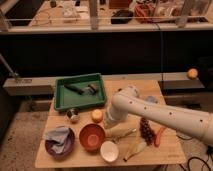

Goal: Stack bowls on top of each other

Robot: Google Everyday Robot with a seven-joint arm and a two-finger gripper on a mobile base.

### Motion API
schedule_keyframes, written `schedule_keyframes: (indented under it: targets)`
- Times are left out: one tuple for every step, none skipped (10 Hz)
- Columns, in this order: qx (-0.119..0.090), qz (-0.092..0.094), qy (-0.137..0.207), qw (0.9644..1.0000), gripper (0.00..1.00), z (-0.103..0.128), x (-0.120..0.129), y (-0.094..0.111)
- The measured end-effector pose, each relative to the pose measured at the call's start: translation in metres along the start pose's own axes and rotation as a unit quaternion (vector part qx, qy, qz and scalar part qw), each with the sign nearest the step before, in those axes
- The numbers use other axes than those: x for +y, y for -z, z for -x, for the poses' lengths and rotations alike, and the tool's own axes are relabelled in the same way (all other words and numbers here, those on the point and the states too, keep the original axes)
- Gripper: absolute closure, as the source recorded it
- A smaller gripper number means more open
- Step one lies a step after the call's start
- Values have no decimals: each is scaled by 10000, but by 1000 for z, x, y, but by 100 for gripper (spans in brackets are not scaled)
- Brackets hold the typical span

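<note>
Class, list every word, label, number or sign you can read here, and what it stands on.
None: no legible text on the green tray, orange-red bowl, purple bowl or arm. The tool hangs close beside the orange-red bowl.
</note>
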Motion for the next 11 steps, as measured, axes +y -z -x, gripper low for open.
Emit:
schedule_keyframes:
  targets:
    - [-65, -53, 37, 10000, 20, 0, -2, -2]
    - [-121, -100, 62, 9999, 20, 2, -1, -5]
    - [-137, -129, 108, 9998, 20, 2, -5, -7]
    - [-147, -140, 137, 9997, 20, 2, -7, -7]
    - [-150, -165, 157, 9996, 20, 3, -8, -9]
    - [-142, -191, 168, 9996, 20, 3, -8, -10]
    - [-140, -216, 208, 9995, 20, 1, -10, -13]
    - [-148, -218, 237, 9994, 20, -1, -12, -16]
    - [-173, -216, 280, 9992, 20, -5, -14, -24]
    - [-203, -217, 326, 9990, 21, -9, -18, -30]
    - [-242, -216, 377, 9988, 27, -12, -23, -36]
